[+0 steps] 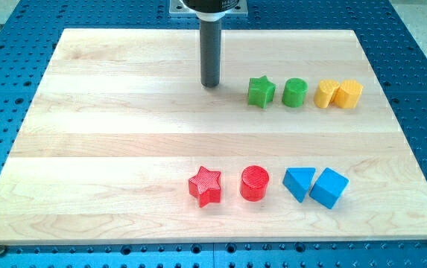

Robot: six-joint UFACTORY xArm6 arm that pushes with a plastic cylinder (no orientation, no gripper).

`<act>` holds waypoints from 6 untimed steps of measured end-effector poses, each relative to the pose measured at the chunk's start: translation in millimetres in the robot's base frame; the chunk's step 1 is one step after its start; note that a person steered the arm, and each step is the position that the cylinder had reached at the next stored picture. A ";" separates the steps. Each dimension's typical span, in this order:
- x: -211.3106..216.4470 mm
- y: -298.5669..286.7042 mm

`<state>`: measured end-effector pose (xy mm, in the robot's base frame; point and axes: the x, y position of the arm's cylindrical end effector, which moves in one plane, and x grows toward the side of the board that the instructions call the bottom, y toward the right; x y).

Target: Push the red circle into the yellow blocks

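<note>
My tip (210, 83) sitting far from red circle (255, 183); no gripper fitted; not yet en route to yellow blocks (339, 94)

Red circle (255, 182) & star (205, 185), 2 yellow blocks (338, 94), pale wood board (124, 141).

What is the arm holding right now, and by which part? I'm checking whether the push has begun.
Nothing is held. My tip touches no block, standing to the view's left of the green star, far above the red circle.

A pale, smooth wooden board (124, 149) carries matt, ridged plastic blocks like the red circle (255, 183).
</note>
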<state>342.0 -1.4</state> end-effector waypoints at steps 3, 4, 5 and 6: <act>37.3 -0.1; 86.4 -1.9; 134.1 26.8; 160.7 68.8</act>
<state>502.7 67.4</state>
